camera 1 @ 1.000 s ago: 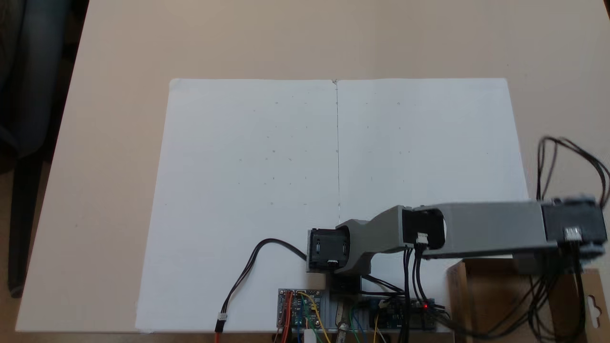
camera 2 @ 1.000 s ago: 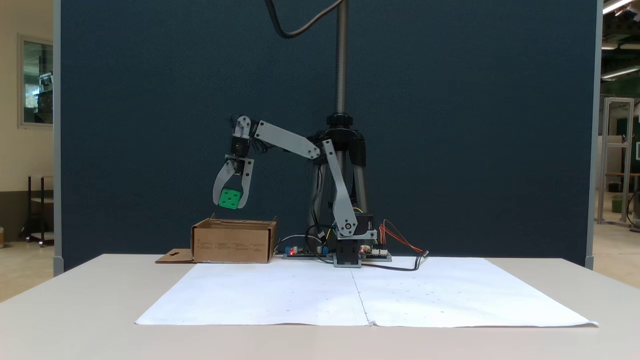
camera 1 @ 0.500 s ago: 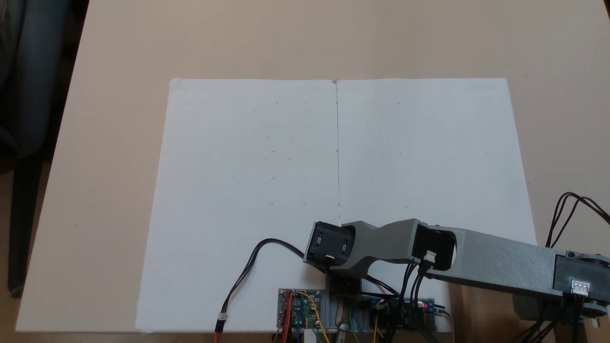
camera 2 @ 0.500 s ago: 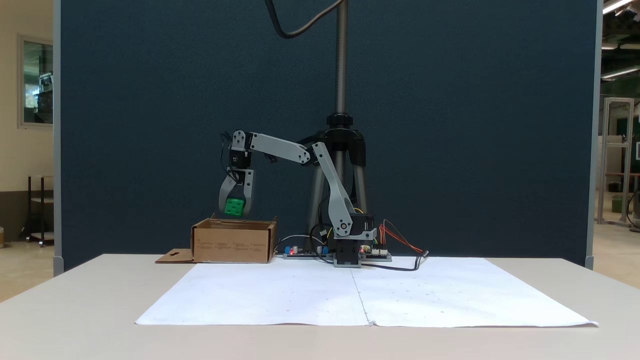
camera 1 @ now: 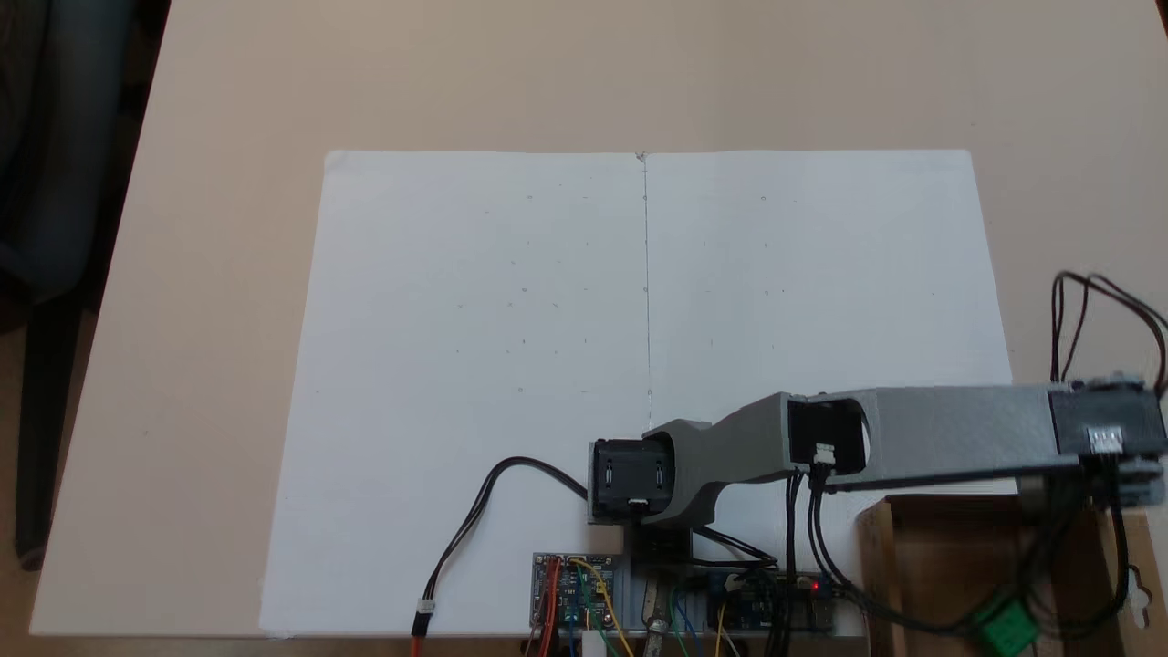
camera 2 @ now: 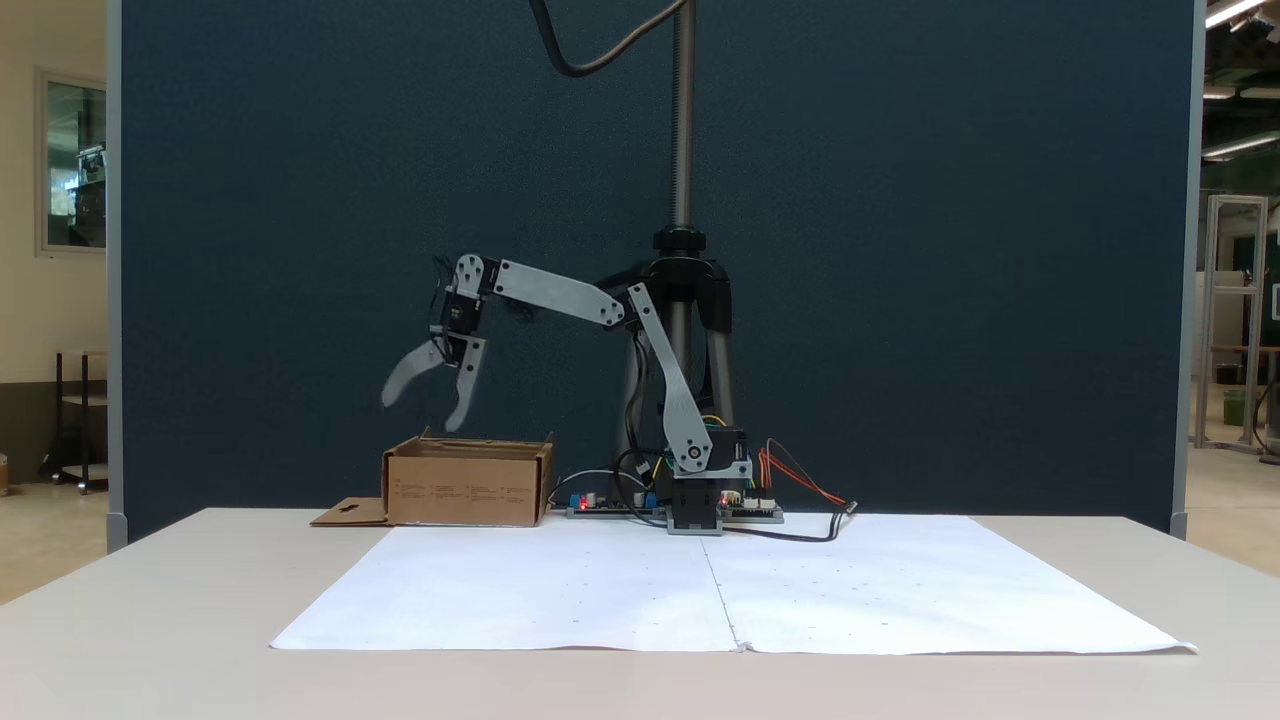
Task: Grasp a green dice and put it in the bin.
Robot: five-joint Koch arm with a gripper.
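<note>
Gripper (camera 2: 420,410), left of centre frame, hangs above the bin (camera 2: 465,490), jaws partly open, empty; green dice (camera 1: 1004,628) lies inside the bin, lower right

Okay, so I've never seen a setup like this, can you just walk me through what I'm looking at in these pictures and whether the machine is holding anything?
This is a small hobby robot arm bolted at the edge of a table. One fixed view looks down from above; the other looks across the table from the far side, facing the arm.

At the arm's end is its tool, two curved jaws that pinch things. They are partly open above a brown cardboard bin and hold nothing.

In the view from above, a green dice lies inside the bin, partly behind black cables.

White paper sheets cover the table in front of the arm, and small circuit boards with coloured wires sit by its base.
</note>
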